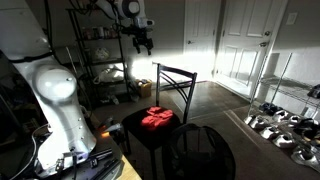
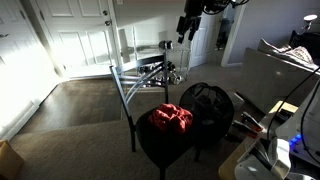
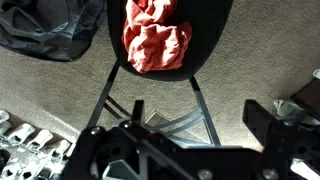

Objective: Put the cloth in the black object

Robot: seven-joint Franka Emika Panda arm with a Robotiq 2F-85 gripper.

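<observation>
Gripper: raised high, fingers spread wide, holding nothing.
Cloth: red, crumpled, well below the gripper, lying on a black surface carried on thin metal legs.
Black object: dark, mesh-like container just beside that surface, also well below the gripper; the cloth is not inside it.

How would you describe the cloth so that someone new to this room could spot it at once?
Find the black chair standing on the carpet in the middle of the room. The cloth lies crumpled on its seat. It is the only bright red thing in view; the round black container beside the chair is dark, like the seat itself.
</observation>
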